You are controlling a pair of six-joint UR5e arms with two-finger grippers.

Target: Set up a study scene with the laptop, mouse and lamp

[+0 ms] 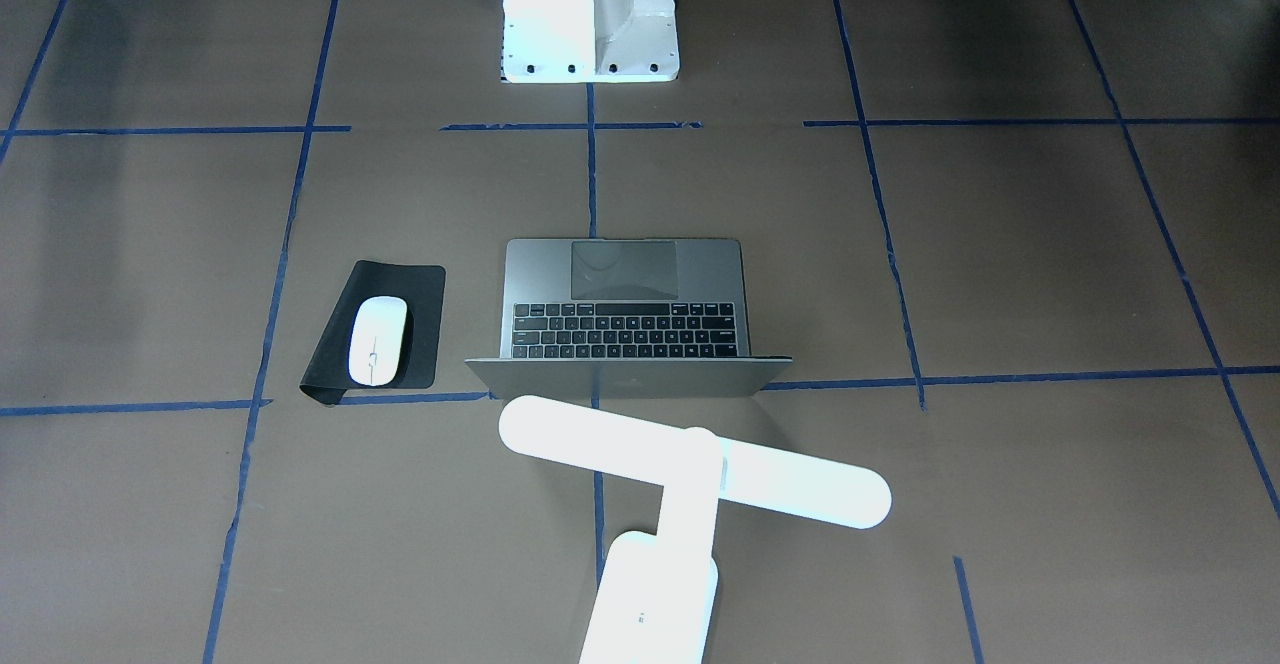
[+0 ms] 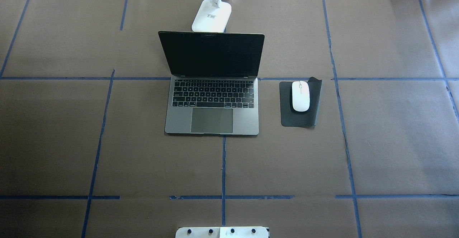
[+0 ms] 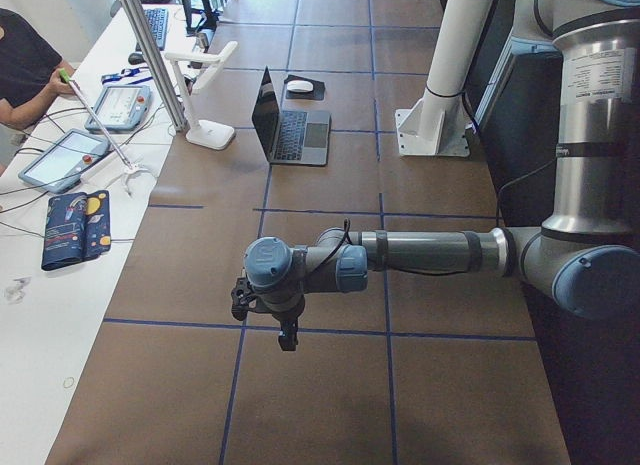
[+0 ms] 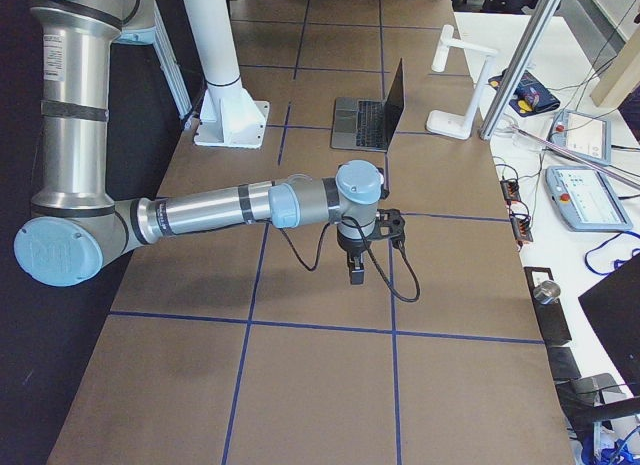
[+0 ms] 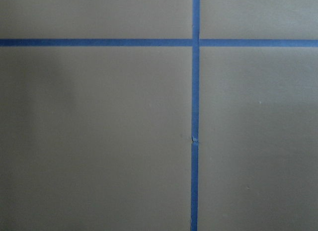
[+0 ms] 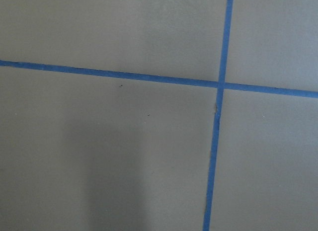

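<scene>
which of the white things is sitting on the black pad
The small oval mouse lies on the mouse pad, right of the laptop in the overhead view. The lamp stands off the pad, behind the laptop.

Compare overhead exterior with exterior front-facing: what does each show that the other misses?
Only overhead: the dark screen of the laptop and the label on the base of the lamp. Only front-facing: the lamp's long bar and the back of the laptop's lid. Both: the open laptop, the mouse on the black mouse pad, the white pedestal and the blue tape.
</scene>
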